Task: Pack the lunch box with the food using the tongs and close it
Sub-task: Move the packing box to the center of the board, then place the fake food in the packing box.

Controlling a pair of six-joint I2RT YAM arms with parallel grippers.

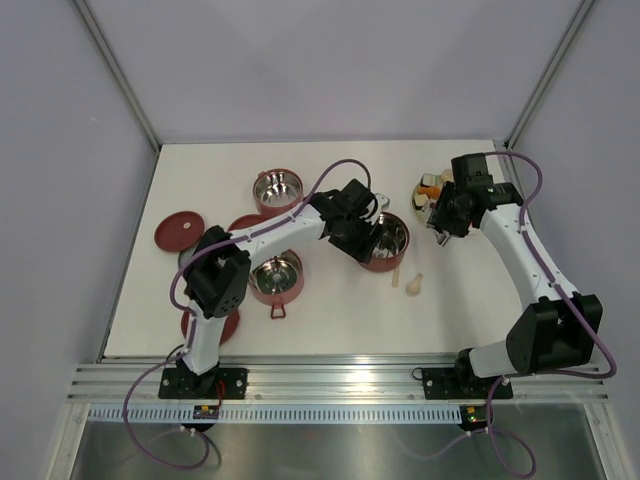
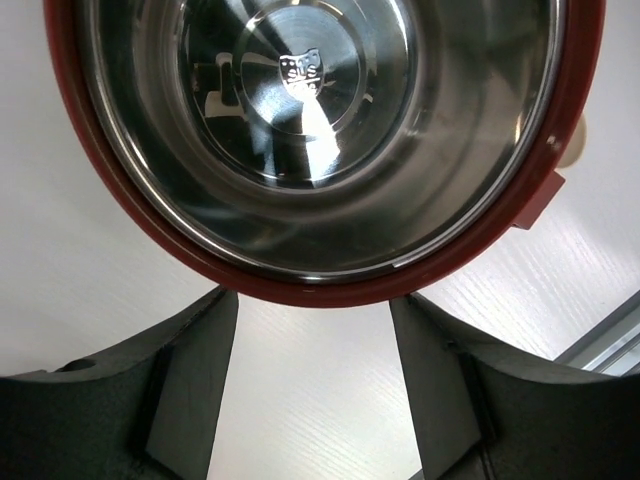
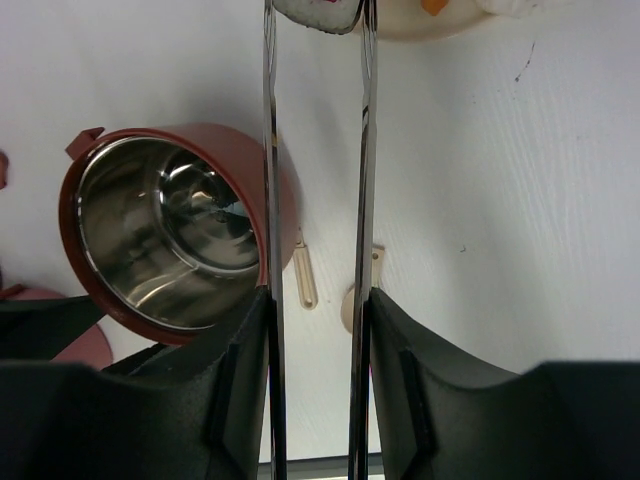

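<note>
Near, lower frame: right gripper [image 3: 318, 330], jaws clenched on the tongs [image 3: 270, 150]; blades run lengthwise away from the fingers toward the top edge, tips pinching a white-and-dark food piece [image 3: 317, 12] beside the cream plate [image 3: 420, 22]; left of the blades, an empty dark-red bowl [image 3: 165, 240], so the carry likely goes left; left gripper [image 2: 312, 370] released, fingers straddling that bowl's [image 2: 320, 150] near rim without touching; farther left in the overhead view, two more bowls [image 1: 277, 190] and loose lids [image 1: 178, 230].
</note>
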